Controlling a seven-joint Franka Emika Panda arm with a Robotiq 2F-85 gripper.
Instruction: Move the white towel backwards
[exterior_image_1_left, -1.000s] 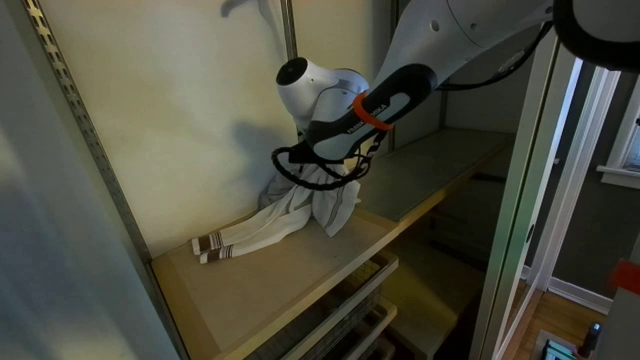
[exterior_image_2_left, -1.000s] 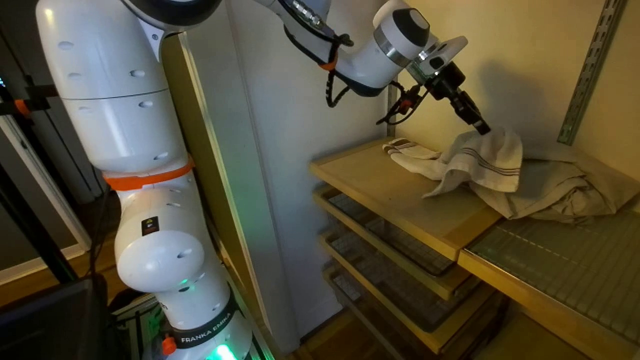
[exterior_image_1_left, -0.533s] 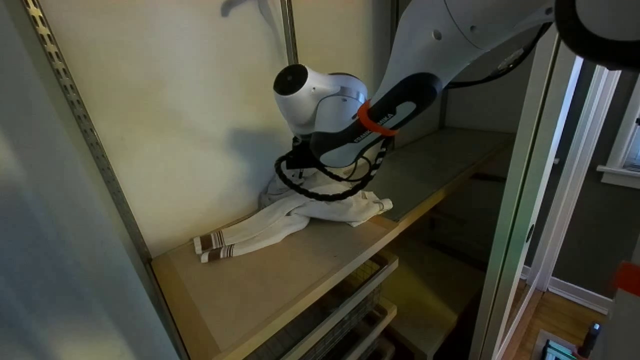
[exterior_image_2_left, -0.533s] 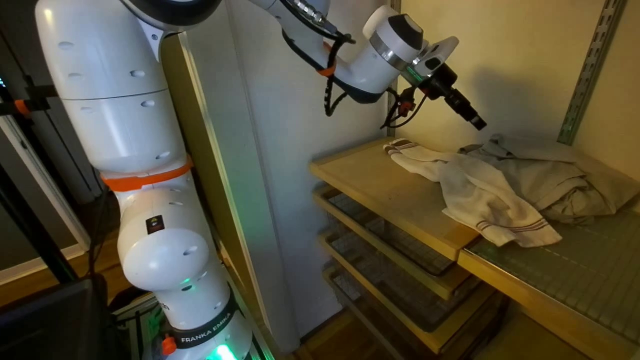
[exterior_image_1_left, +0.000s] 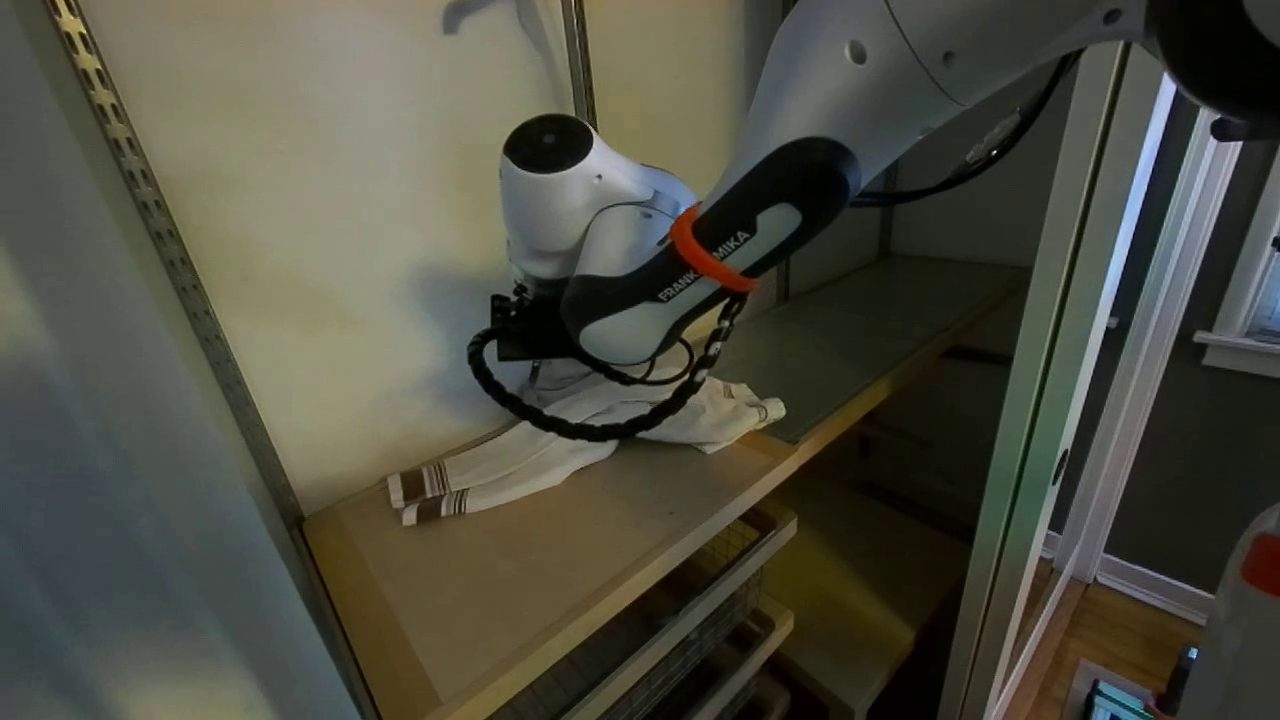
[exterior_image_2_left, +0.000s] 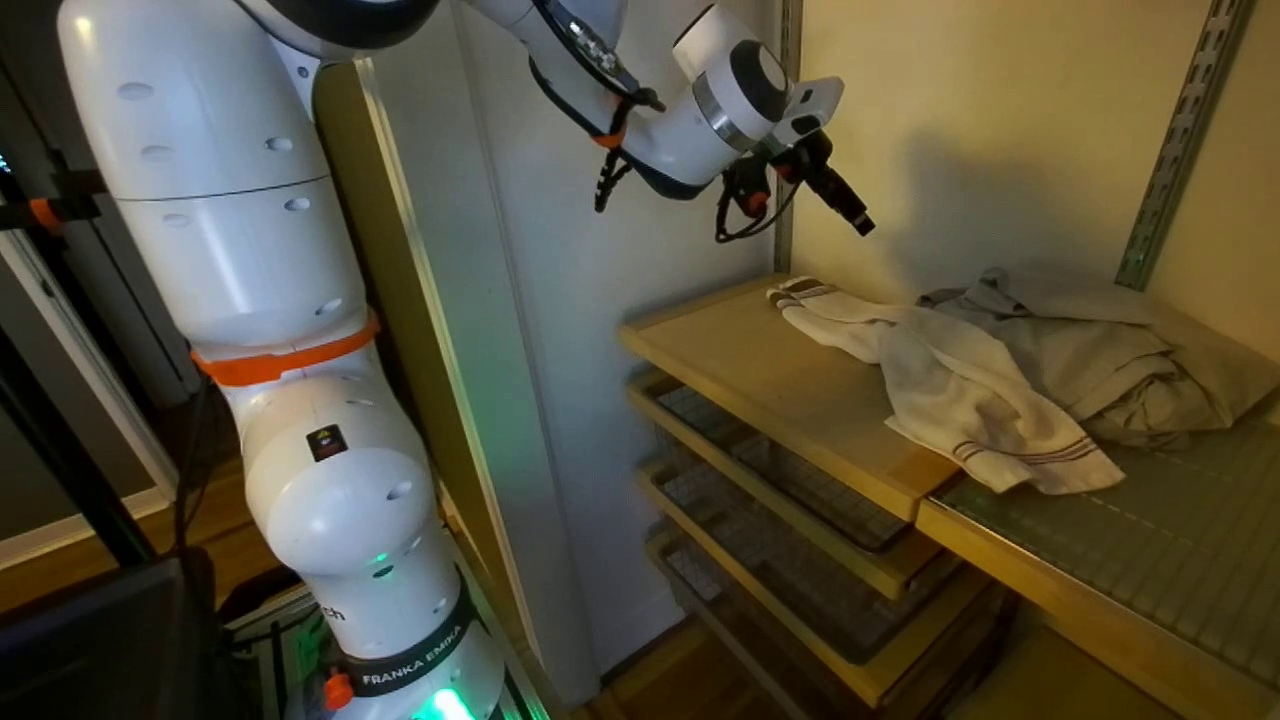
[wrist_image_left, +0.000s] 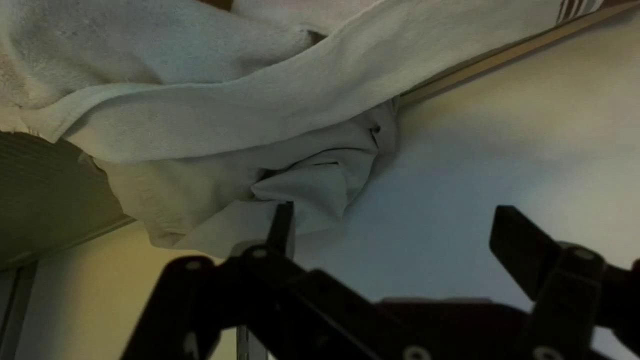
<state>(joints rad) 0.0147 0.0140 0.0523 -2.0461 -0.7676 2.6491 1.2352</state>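
Note:
The white towel lies loosely spread along the wooden shelf, its brown-striped end at the shelf's closed end and its thin-striped end reaching onto the neighbouring ribbed shelf. In the wrist view the towel crosses the top of the picture. My gripper is open, fingers wide apart with only wall seen between them. In an exterior view the gripper hangs above the shelf near the back wall, clear of the towel. The arm and its cable hide part of the towel in an exterior view.
A crumpled grey cloth lies behind and beside the towel, against the back wall. The ribbed shelf adjoins the wooden one. Wire drawers sit below. Metal rails run up the wall, and a panel closes the shelf's end.
The gripper has opened and let go of the towel, whose lifted part has dropped flat across the shelf joint. The arm has since drawn away toward the shelf's closed end.

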